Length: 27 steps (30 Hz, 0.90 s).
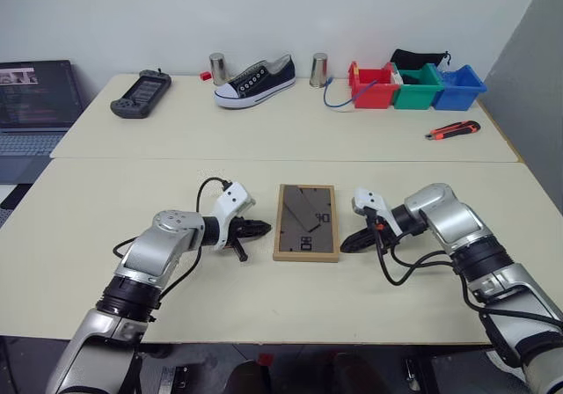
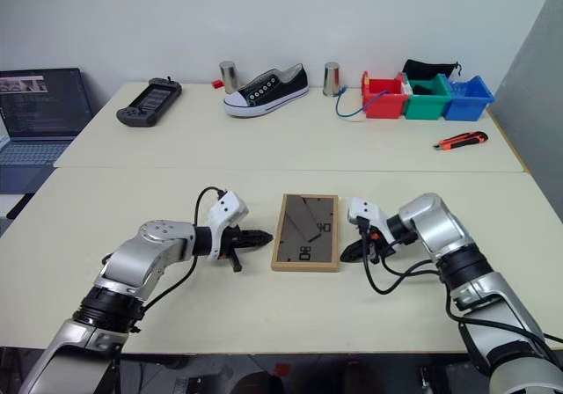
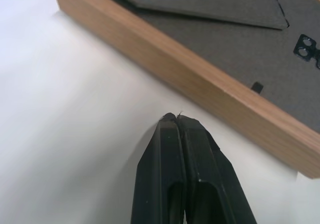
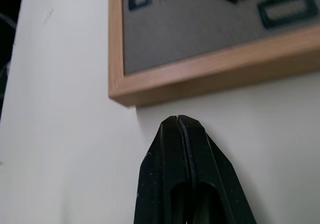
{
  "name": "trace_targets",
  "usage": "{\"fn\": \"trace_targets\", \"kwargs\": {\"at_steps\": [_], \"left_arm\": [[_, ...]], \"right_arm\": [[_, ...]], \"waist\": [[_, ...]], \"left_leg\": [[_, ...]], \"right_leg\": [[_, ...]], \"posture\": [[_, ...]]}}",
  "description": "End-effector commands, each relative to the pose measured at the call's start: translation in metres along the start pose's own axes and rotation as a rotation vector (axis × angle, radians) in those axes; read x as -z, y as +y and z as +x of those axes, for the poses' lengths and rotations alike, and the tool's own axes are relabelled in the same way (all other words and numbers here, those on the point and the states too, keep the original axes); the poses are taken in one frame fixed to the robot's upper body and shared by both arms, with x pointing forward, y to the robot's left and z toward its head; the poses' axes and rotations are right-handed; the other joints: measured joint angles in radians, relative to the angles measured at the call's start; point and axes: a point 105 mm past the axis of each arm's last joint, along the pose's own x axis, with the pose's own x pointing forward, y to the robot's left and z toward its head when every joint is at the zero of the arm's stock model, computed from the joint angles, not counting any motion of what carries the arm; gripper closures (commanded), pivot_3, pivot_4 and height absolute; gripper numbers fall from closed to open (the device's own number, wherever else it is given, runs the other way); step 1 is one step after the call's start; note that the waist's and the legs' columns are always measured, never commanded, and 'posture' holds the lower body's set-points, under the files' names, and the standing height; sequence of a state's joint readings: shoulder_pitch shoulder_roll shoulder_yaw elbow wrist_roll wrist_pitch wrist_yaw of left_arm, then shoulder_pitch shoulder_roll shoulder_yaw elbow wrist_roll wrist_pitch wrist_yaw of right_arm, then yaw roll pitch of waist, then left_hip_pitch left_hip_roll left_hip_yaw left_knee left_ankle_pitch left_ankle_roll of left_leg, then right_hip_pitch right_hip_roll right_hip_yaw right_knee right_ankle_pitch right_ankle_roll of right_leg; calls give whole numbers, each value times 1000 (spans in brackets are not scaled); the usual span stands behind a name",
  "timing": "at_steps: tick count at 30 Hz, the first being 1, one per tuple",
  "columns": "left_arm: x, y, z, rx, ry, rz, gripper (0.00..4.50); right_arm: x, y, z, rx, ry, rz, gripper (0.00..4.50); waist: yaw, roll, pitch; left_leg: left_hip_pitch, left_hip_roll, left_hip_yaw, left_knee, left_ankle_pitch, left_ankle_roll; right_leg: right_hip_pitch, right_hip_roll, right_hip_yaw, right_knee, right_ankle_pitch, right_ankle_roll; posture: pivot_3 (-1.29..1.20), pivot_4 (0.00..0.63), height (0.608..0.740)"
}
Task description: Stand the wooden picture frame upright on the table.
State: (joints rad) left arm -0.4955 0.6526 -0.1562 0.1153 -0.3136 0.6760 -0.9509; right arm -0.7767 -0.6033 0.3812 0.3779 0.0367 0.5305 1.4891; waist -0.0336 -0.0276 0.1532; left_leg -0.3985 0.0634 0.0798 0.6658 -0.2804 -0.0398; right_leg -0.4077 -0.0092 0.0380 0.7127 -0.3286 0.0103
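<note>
The wooden picture frame (image 1: 306,222) lies flat on the table (image 1: 264,297), face down, with its dark grey back and triangular stand up. My left gripper (image 1: 264,229) is shut, its tips a short way off the frame's left edge (image 3: 200,79) and not touching it. My right gripper (image 1: 345,244) is shut too, its tips just off the frame's near right corner (image 4: 125,96). Nothing sits between either pair of fingers.
On the far table section lie a game controller (image 1: 141,93), a black sneaker (image 1: 255,81), two metal cans (image 1: 217,68), red, green and blue bins (image 1: 413,86) and an orange utility knife (image 1: 453,130). A laptop (image 1: 35,104) stands at the far left.
</note>
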Motion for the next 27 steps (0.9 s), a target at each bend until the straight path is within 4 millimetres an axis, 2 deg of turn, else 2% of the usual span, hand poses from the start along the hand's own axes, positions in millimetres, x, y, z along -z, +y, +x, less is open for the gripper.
{"fn": "trace_targets", "kwargs": {"at_steps": [1,4,7,8,11,15,19,20,21,24,25,27], "left_arm": [[-3,1,-29,32,-37,-117,3748],[-12,-9,-48,139,-89,-321,3113],[-27,-10,-60,224,-152,-577,2467],[-29,-8,-62,230,-156,-621,2255],[-28,-5,-59,249,-149,-733,1674],[-22,-7,-52,278,-102,-830,896],[-21,-12,-45,297,-43,-832,53],[-22,-14,-43,300,-28,-819,11],[-22,-14,-41,298,-16,-803,1],[-23,-10,-37,289,-4,-794,0],[-23,-9,-37,288,0,-793,0],[-22,-8,-37,289,6,-795,0]], "right_arm": [[1,-1,-26,19,-4,-5,4500],[-6,-3,-42,41,-19,14,3993],[-16,-4,-43,34,-64,77,3253],[-18,-4,-42,29,-81,107,3227],[-22,-7,-36,24,-118,207,3227],[-20,-7,-26,21,-117,256,3227],[-20,-6,-21,20,-106,255,3227],[-20,-6,-19,18,-105,256,3227],[-20,-6,-17,15,-106,260,3409],[-21,-3,-15,-12,-116,281,3995],[-21,-3,-15,-11,-117,294,4319],[-20,-3,-14,-13,-122,323,4433]], "waist": [[0,0,0],[-2,0,0],[0,0,1],[1,-1,1],[1,-1,1],[0,-1,1],[0,-1,1],[0,-1,1],[0,-1,1],[0,-1,1],[0,-1,1],[0,-1,1]], "left_leg": [[0,0,0,0,0,0],[-1,0,0,-1,0,0],[-2,0,-1,0,0,0],[-2,0,-1,0,0,0],[-2,-1,-3,1,0,0],[-2,-1,-3,0,0,0],[-3,-1,-4,0,0,0],[-3,-1,-4,0,0,0],[-3,-1,-4,0,0,0],[-3,-1,-5,0,0,0],[-3,-1,-5,0,0,0],[-3,-1,-5,0,0,0]], "right_leg": [[0,0,0,0,0,0],[-1,0,0,0,0,0],[-2,0,-1,0,0,0],[-1,0,-1,0,0,0],[0,0,-2,0,0,0],[0,0,-3,-1,0,0],[-1,0,-3,-1,0,0],[-1,0,-3,-1,0,0],[-1,0,-3,-1,0,0],[-1,0,-3,-1,0,0],[-1,0,-3,0,0,0],[-1,0,-3,0,0,0]], "posture": [[0,150,740],[0,150,740],[0,150,740],[0,150,740],[0,150,740],[0,150,740],[0,150,740],[0,150,740],[0,150,740],[0,150,740],[0,150,740],[0,150,740]]}}
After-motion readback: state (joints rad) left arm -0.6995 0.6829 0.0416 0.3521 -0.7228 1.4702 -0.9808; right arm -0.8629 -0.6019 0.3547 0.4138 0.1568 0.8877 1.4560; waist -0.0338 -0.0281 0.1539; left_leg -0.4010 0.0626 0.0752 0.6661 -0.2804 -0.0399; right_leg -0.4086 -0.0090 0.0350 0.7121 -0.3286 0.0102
